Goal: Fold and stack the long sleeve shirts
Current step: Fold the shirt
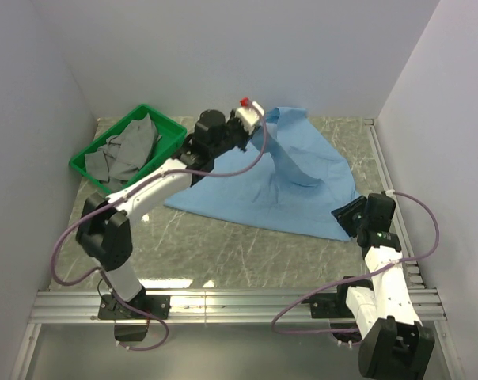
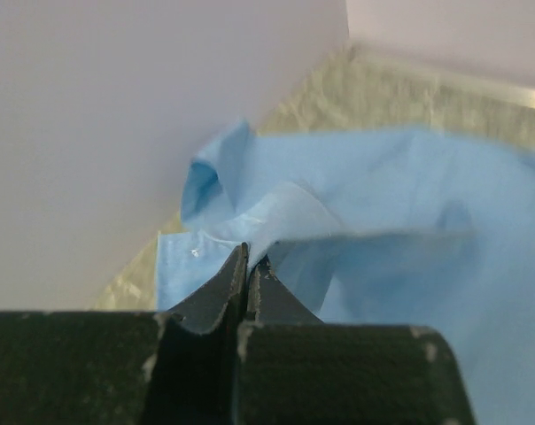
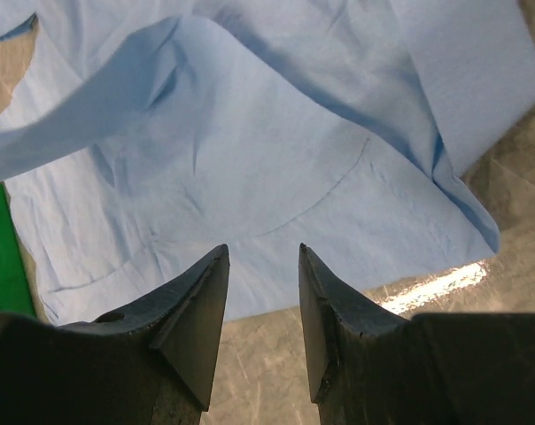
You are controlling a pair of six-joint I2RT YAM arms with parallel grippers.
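The shirt [image 1: 294,190] lies spread on the table [image 1: 223,245], in the middle and toward the right, mostly flat with some wrinkles. The left gripper [image 2: 250,259] is at the far edge of the shirt, close to the back wall. Its fingers are pressed together with a fold of the blue cloth pinched between their tips. From this hold, a narrow band of the shirt hangs down to the flat part. The right gripper [image 3: 263,266] is above the near right corner of the shirt. Its fingers stand apart with a moderate gap and there is nothing between them. At the far left of the table stands a green bin [image 1: 85,162] with grey cloth [image 1: 132,146] inside, just beside the shirt's left corner.
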